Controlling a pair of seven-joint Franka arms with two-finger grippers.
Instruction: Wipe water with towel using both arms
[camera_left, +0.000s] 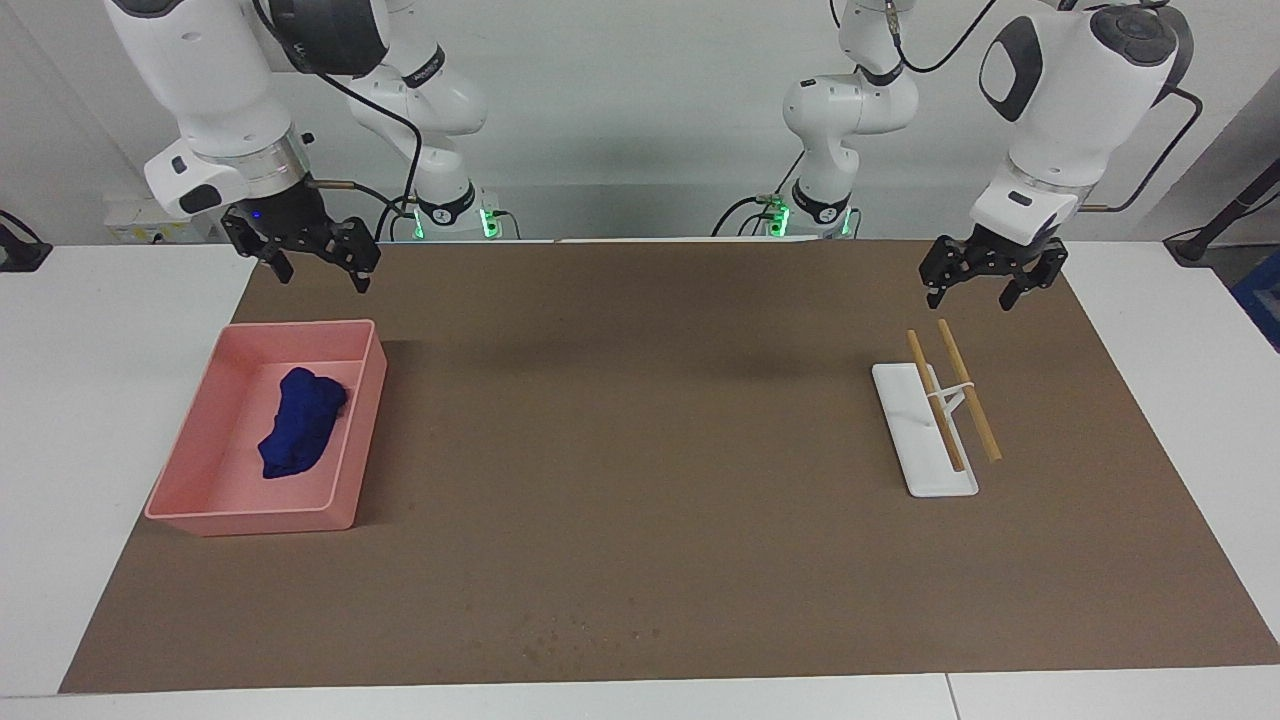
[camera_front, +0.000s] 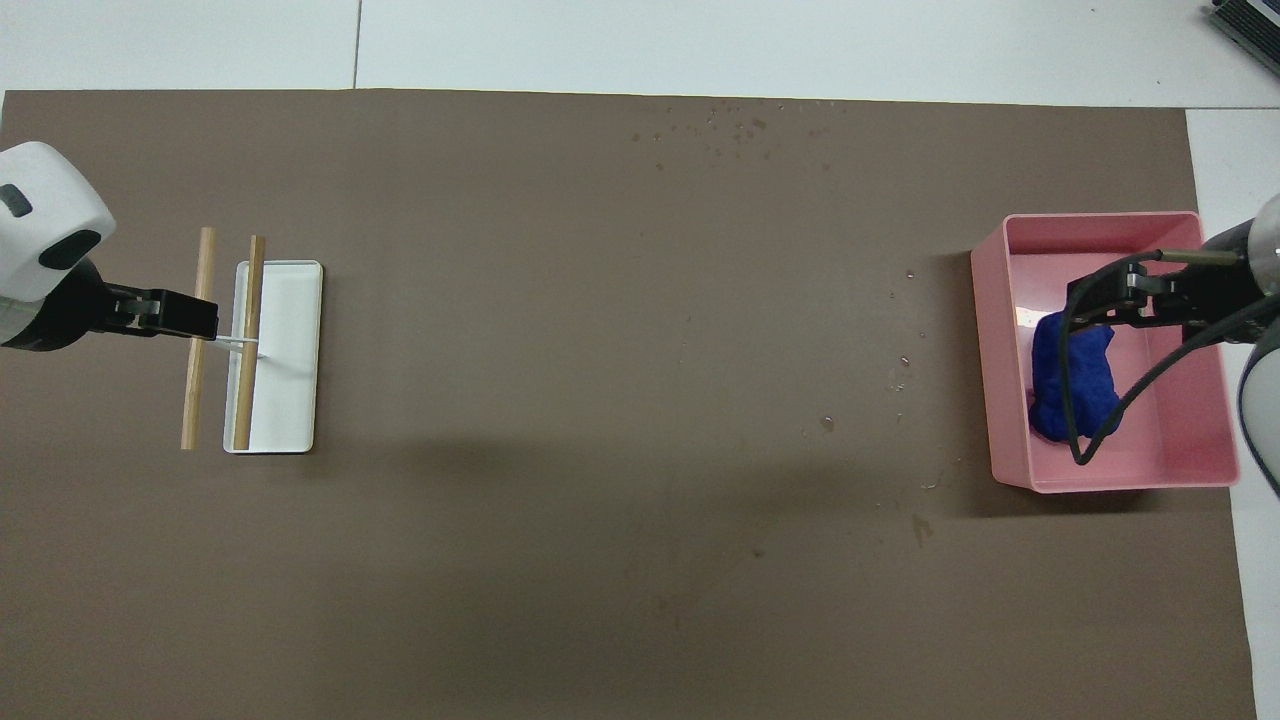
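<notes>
Covering most of the white worktop (camera_left: 90, 420) is a brown mat (camera_left: 640, 480), the largest item in view. Both arms hang above it and wait.

Right arm (camera_left: 215, 100): its pincer (camera_left: 318, 262) hangs in the air high above the pink tray (camera_left: 330, 505); fingers spread, holding nothing. Seen from overhead, this pincer (camera_front: 1095, 305) overlaps the tray and part of the towel, but the facing view shows it well clear above both.

Left arm (camera_left: 1060, 110): its pincer (camera_left: 990, 280) hangs high above the white stand (camera_left: 935, 475); fingers spread, empty.

Pink tray sits on the mat toward the right arm's end of the worktop. Towel (camera_left: 300, 420) lies inside it as a dark blue crumpled lump, resting on the tray floor, apart from both pincers.

White stand lies flat on the mat toward the left arm's end, well apart from the tray. Two wooden sticks (camera_left: 955, 398) rest tilted across a small upright holder on the stand, side by side, one overhanging the stand's edge.

Water (camera_left: 585, 635): scattered small droplets on the mat near its edge farthest from the robots, about midway along. A few more droplets (camera_front: 905, 375) lie beside the tray, toward the mat's middle. None touch the towel.
</notes>
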